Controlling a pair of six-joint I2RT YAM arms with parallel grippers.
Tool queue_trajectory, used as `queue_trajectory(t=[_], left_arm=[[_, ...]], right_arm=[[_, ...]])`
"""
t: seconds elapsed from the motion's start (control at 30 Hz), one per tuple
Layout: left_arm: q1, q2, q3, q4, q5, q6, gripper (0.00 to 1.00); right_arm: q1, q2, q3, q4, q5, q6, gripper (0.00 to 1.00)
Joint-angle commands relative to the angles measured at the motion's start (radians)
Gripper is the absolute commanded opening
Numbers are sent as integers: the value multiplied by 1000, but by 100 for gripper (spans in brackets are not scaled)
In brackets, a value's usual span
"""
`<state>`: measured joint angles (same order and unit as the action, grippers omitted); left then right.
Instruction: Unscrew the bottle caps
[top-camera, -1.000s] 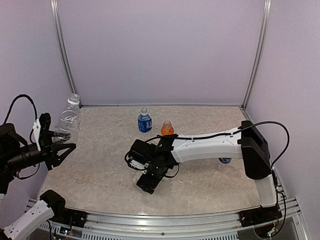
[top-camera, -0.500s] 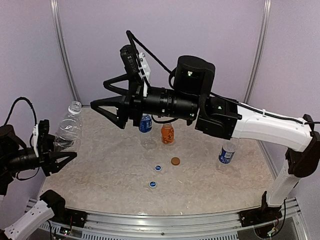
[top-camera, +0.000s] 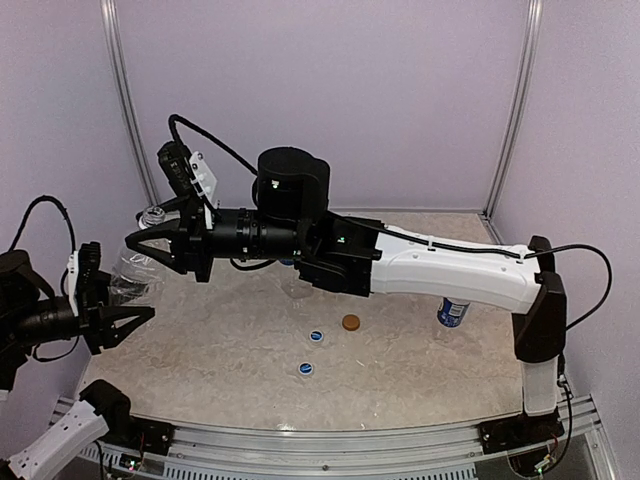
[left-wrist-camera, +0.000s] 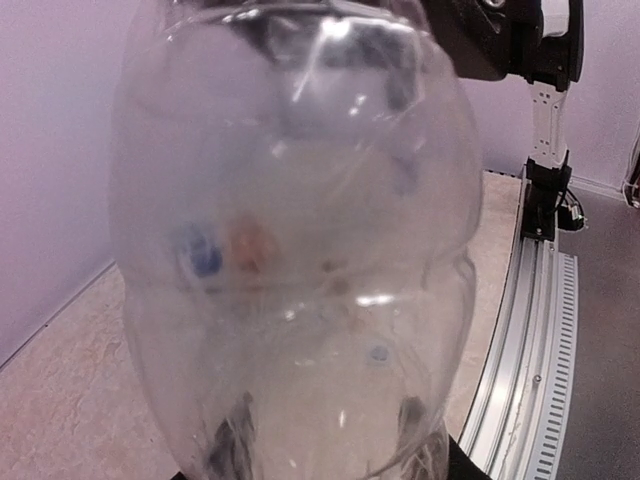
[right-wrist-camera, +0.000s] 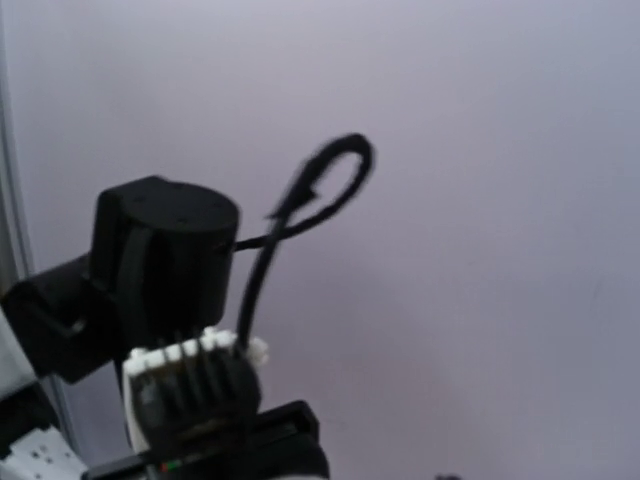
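The right jaws stand open, the two black prongs spread either side of the bare neck (top-camera: 152, 213) at the top of the unlabelled clear bottle (top-camera: 135, 272). The top view does not show whether either prong touches the neck yet, and the right wrist view shows neither the neck nor its own prongs. The left jaws are closed on the lower body of that bottle (left-wrist-camera: 300, 250), which fills the left wrist view and is held off the bench (top-camera: 200, 350), leaning toward the middle. To do this step well, the right arm (top-camera: 440, 275) should probably line its wrist axis up with the bottle's neck before closing. It should then seat the prongs squarely on the bare neck to take the bottle from the left jaws. The thin wall looks likely to buckle, so the left arm (top-camera: 40, 315) should hold firm enough to stop the bottle spinning without crushing it. No turning is needed, as this bottle's cap is already off. Further out, two blue caps (top-camera: 316, 336) and a brown cap (top-camera: 350, 322) lie loose on the bench, and a blue-labelled bottle (top-camera: 452, 312) stands at the right, its top hidden behind the arm.
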<state>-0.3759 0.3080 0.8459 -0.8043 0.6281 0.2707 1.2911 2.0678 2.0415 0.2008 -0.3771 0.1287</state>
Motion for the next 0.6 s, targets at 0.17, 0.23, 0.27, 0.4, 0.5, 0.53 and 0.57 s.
queue_trajectory(t=[0.17, 0.23, 0.27, 0.4, 0.5, 0.53, 0.57], left_arm=[[5, 6, 10, 9, 27, 28, 28], [5, 5, 7, 8, 26, 29, 35], [5, 3, 4, 10, 25, 27, 49], [6, 2, -8, 13, 10, 6, 99], [5, 0, -22, 22, -32, -24, 99], [6, -3, -26, 29, -51, -35, 99], [6, -6, -31, 38, -74, -47, 99]], right_arm=[[-4, 6, -30, 68, -77, 121, 0], [-4, 1, -35, 69, -76, 115, 0], [-5, -3, -35, 62, -76, 112, 0], [-8, -45, -42, -18, -38, 77, 0], [-19, -121, -89, -162, 110, 33, 0], [-23, -151, -116, -219, 176, 16, 0], [-27, -198, -144, -277, 248, 7, 0]])
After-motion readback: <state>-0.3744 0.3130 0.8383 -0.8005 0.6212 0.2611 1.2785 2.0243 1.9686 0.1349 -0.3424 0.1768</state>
